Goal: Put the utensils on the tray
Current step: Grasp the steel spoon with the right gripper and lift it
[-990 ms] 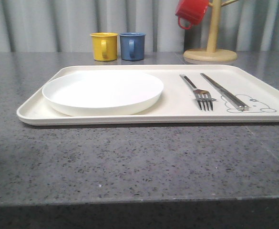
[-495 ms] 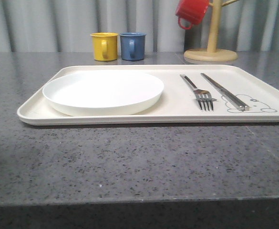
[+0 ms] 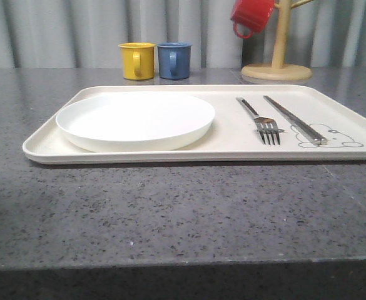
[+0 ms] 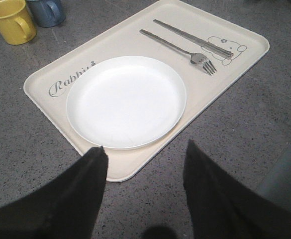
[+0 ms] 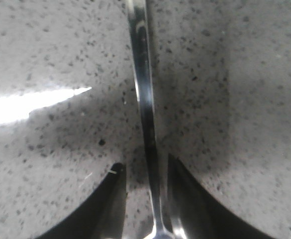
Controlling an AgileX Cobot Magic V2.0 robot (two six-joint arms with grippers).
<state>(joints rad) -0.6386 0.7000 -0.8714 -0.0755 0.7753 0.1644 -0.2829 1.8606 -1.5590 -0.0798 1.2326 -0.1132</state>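
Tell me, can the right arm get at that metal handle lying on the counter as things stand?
Probably yes: the right gripper already straddles the slim metal handle on the speckled counter, fingers either side, nothing between.

Tray (image 3: 233,140): right end cut by the front view's edge.
"Rabbit" print (image 4: 68,84): whole word visible beside the plate (image 4: 126,102).
Shiny handle (image 5: 144,109): both ends cropped — utensil type unclear.
Red mug (image 3: 251,15): top cut off.
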